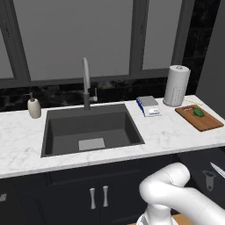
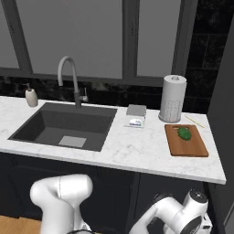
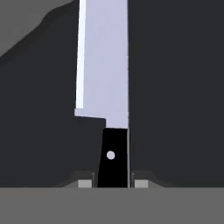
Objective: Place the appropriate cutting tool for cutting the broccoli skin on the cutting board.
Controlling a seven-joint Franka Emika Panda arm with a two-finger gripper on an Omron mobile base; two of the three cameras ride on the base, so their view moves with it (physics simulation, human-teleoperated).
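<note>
clamping tight, the gripper [image 3: 113,183] has its fingertips [image 3: 85,183] pinched on the black handle of the knife [image 3: 105,87]. far right, the broccoli [image 2: 185,133] sits on the cutting board [image 2: 186,145].

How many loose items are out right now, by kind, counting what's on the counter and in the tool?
Soap dispenser: 1
Scale: 1
Paper towel roll: 1
Cutting board: 1
Broccoli, on the board: 1
Thin pale stick behind the board: 1
Knife, handle clamped in the tool: 1
Peeler, low by the cabinet: 1
Total: 8
</note>
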